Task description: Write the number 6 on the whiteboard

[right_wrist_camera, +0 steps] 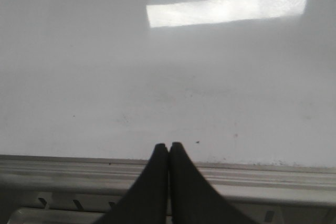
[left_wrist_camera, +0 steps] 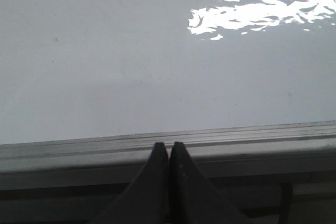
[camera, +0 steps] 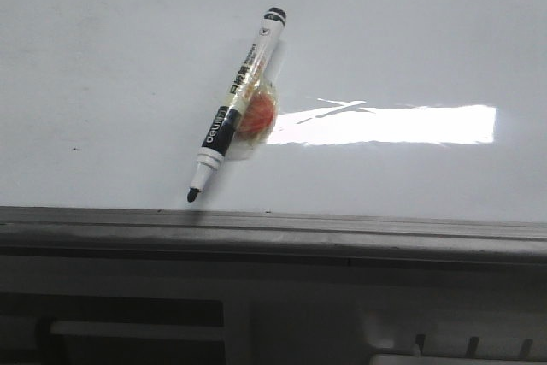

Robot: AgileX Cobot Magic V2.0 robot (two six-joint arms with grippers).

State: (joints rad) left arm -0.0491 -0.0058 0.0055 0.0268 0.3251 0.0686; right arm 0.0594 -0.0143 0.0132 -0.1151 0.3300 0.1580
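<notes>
Pressing its two dark fingertips together with nothing between them, the left gripper (left_wrist_camera: 169, 148) sits over the grey metal frame edge (left_wrist_camera: 252, 135) of the whiteboard (left_wrist_camera: 131, 56) in the left wrist view. The right gripper (right_wrist_camera: 168, 148) is the same in its own wrist view: both tips meet, clenched on nothing, above the frame rail, with the white surface spreading beyond. Neither gripper shows in the front view.

Out on the board, a marker (camera: 236, 104) lies uncapped and at a slant, its black tip (camera: 192, 196) pointing toward the near frame edge and just short of it, its black-banded rear end farther up the board. Pressed against its barrel is a small clear wrapped lump with an orange-red centre (camera: 255, 117). A bright rectangular glare patch (camera: 393, 124) stretches to the right of that lump.

The board's surface carries only faint specks and smudges; no drawn number 6 can be made out in any view.
</notes>
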